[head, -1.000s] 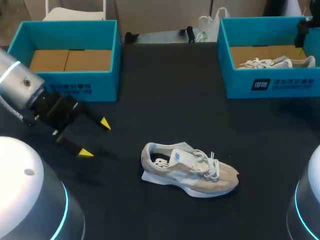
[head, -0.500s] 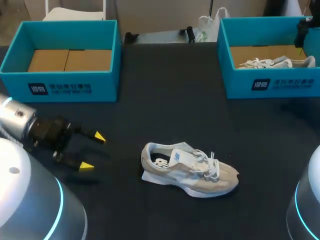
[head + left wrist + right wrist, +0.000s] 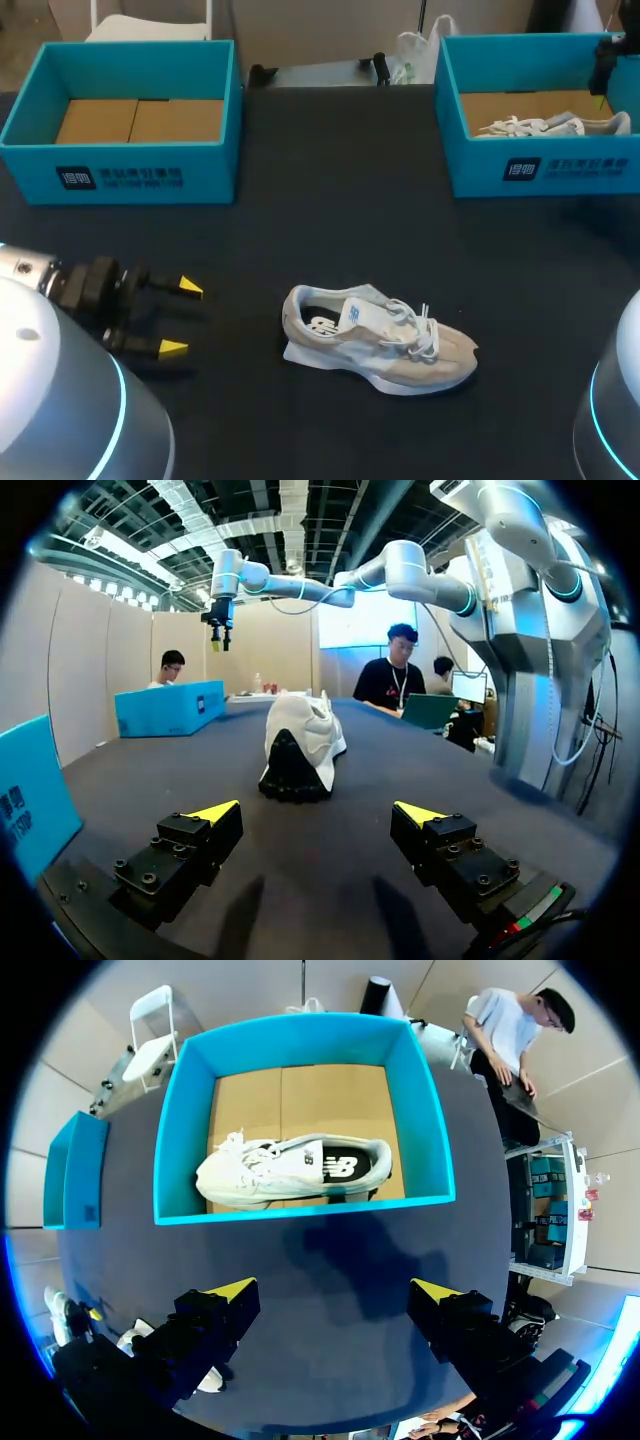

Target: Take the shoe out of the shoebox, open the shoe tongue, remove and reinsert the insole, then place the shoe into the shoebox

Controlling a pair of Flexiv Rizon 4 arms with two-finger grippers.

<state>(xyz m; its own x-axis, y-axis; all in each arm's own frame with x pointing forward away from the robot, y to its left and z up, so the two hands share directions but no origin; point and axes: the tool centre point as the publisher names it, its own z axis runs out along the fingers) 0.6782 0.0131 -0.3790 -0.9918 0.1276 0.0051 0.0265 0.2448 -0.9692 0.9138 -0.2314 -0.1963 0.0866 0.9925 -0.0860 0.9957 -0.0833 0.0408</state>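
**Shoe out on table, both grippers open and empty**

Beige shoe (image 3: 380, 340) stands on its sole on the black table (image 3: 330, 200), near the front middle, outside both boxes. Heel points toward my left side, toe toward my right. Laces lie loose over the tongue; the opening faces up.

Left gripper (image 3: 178, 318) sits low over the table at the left front, level with the shoe's heel and well apart from it. Fingers spread wide, nothing between them. In the left wrist view the shoe (image 3: 300, 745) stands straight ahead of the gripper (image 3: 318, 813), heel end facing it, not touching either finger.

Left shoebox (image 3: 120, 180) at the back left: only its cardboard floor shows inside.

Right shoebox (image 3: 540, 170) at the back right holds a white shoe (image 3: 555, 125) standing on its sole. Right gripper (image 3: 335, 1290) hangs above the table just in front of this box, looking down into it. Fingers spread, holding nothing, apart from the box wall (image 3: 300, 1210) and the white shoe (image 3: 290, 1170).
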